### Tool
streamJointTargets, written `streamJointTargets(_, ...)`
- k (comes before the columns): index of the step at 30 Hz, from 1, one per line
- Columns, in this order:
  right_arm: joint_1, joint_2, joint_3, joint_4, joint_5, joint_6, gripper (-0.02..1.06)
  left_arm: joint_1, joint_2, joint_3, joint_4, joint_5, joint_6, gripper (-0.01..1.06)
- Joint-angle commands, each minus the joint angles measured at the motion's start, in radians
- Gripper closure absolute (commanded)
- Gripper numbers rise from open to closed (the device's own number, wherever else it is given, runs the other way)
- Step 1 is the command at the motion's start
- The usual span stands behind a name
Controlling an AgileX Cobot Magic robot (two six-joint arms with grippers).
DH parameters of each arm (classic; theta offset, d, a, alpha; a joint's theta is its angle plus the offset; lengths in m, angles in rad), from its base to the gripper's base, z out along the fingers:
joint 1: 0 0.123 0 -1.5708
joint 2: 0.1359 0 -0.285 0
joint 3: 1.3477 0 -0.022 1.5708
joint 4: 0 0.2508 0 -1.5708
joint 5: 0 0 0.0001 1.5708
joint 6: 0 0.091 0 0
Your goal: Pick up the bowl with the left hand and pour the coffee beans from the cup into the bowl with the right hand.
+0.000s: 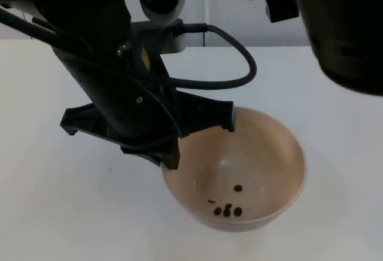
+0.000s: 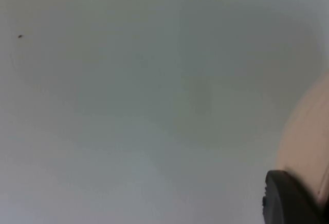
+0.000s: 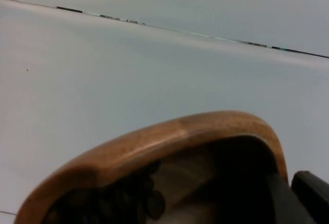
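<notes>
Fingers (image 1: 200, 144) grip bowl (image 1: 263, 171) rim, beans (image 1: 227, 208) inside

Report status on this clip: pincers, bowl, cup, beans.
Left pincer shut on bowl rim, bowl held. Right pincer grips wooden cup, beans inside. Few beans already in bowl. Nothing in the way.

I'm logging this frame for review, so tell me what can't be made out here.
- Cup: cut off by the right wrist view's edge; how many beans remain inside is too dark to count.
- Right gripper: at the cup, cut off; fingers hidden.
- Left gripper at the bowl rim: its hold is hidden under the arm in the top view.
- Coffee beans: too small to count exactly.
</notes>
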Motion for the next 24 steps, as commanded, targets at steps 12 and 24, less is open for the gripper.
streamJointTargets(12,0.018,-0.019,0.078,-0.019,0.005,0.032,1.05,-0.006,-0.002,-0.006,-0.019,-0.014,-0.002,1.05)
streamJointTargets(24,0.018,-0.019,0.156,-0.019,0.005,0.079,1.05,-0.006,-0.002,-0.006,-0.023,-0.020,-0.002,1.05)
